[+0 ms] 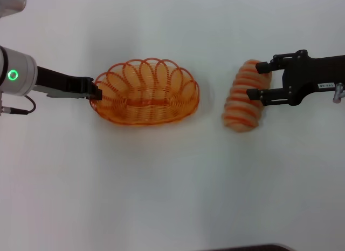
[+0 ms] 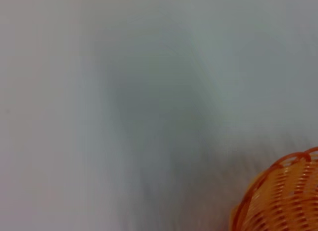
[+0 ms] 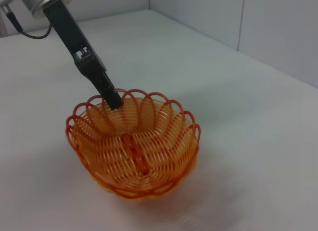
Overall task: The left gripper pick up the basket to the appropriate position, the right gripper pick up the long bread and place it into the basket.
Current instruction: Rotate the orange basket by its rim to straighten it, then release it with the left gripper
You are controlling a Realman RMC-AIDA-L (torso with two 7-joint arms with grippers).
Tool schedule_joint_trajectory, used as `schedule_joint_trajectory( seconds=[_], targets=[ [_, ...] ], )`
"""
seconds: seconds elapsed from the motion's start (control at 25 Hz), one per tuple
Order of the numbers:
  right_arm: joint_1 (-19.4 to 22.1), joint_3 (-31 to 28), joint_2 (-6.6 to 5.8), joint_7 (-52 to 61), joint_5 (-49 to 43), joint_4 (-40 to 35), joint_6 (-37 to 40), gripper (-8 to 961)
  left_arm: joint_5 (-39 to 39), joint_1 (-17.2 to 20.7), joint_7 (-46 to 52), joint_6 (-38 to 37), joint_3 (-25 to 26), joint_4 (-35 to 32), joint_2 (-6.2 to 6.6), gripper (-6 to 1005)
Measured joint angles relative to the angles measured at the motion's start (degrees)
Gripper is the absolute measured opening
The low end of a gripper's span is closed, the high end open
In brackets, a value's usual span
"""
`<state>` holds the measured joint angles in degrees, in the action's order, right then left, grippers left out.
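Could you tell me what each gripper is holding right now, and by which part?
The left gripper grips the basket by its rim at the left end. The right gripper hovers above the long bread near its far end, fingers open.

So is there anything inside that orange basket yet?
No. The basket holds nothing; its woven base shows bare in the head and right wrist views. The long bread lies apart on the table, below the right gripper's fingers. The left gripper is at the basket's rim.

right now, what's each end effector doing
Left gripper: shut on the basket rim.
Right gripper: open, fingers hovering above the long bread, not yet closed.
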<state>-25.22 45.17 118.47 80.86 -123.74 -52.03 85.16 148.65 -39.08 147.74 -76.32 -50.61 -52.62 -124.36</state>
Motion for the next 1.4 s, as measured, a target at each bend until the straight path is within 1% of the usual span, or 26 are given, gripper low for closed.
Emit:
schedule_joint_trajectory(
  seconds=[0.52, 0.96, 1.2, 1.4],
  targets=[
    [0.0, -0.8, -0.01, 0.0, 0.0, 0.0, 0.0, 714, 0.0, 0.3, 0.0, -0.6, -0.1, -0.3, 0.21, 71],
    [-0.3, -1.5, 0.04, -0.4, 0.0, 0.0, 0.0, 717, -0.1, 0.1, 0.6, -1.5, 0.2, -1.1, 0.35, 144],
    [-0.4, -1.8, 0.04, -0.4, 0.0, 0.0, 0.1, 719, -0.2, 0.4, 0.6, -2.1, 0.5, -3.5, 0.41, 362],
    [-0.6, -3.3, 0.11, 0.0, 0.0, 0.0, 0.4, 721, -0.4, 0.8, -0.7, -2.0, 0.6, -6.0, 0.56, 590]
  ],
)
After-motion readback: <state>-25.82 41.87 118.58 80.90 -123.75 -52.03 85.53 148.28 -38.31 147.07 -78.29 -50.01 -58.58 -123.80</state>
